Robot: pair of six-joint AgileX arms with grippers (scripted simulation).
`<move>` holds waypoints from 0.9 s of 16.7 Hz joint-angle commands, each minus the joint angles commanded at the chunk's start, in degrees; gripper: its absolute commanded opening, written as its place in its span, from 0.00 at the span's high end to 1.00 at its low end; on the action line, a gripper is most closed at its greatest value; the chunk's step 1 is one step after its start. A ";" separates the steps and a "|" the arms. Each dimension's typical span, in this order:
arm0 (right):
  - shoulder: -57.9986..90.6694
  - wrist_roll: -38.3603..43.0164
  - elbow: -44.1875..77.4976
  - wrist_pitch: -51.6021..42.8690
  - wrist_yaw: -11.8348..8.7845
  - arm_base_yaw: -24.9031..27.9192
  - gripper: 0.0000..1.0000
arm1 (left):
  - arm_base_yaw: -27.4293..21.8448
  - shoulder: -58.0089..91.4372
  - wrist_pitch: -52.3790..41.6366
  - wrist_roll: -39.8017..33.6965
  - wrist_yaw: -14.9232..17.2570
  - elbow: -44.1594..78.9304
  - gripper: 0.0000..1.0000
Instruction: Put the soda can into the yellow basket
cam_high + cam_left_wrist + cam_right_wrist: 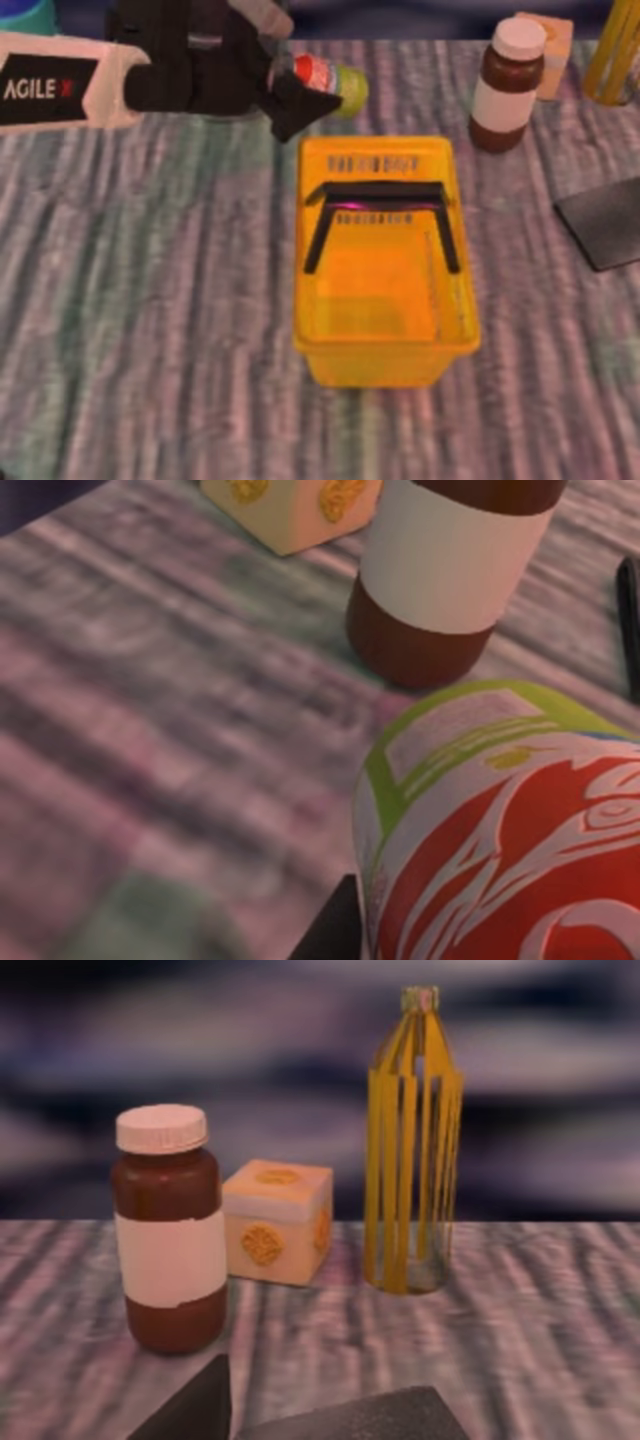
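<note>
Cloth with a wavy grey, mauve and green weave (150,330) covers the table, and nearest the lower edge of the top view sits the rectangular yellow plastic shopping basket (384,340), smooth-walled with slotted bands near its far rim and two black folding handles lying across its opening. Just beyond the basket's far left corner, the left gripper (300,95) hangs over the cloth, its black fingers (300,108) pinching the small cylindrical soda can (325,80). The can lies tilted nearly flat: its long axis runs left to right, the silver top towards the gripper and the yellow-green lower half pointing to the right. It is outside the basket, near its far rim. In the left wrist view the can's glossy red-and-white label (520,860) fills the near corner. Further right stands a brown glass-like bottle with a white cap and white label band (508,85), upright, with a cream cube bearing gold emblems (553,50) just behind it and a tall yellow-striped bottle (410,1150) beyond. A flat dark grey pad (605,222) lies at the right edge. The right gripper's fingers cannot be judged; only dark shapes (195,1405) show in its wrist view
</note>
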 joint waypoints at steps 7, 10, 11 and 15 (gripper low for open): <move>0.00 0.00 0.00 0.00 0.00 0.00 0.00 | -1.52 -6.34 31.49 -9.84 21.86 -10.00 1.00; 0.00 0.00 0.00 0.00 0.00 0.00 0.00 | -1.78 -8.09 36.46 -11.29 25.95 -11.50 1.00; 0.00 0.00 0.00 0.00 0.00 0.00 0.00 | -1.80 -8.24 36.91 -11.40 26.32 -11.60 1.00; 0.00 0.00 0.00 0.00 0.00 0.00 0.00 | -1.47 -8.02 36.80 -11.27 26.22 -11.39 1.00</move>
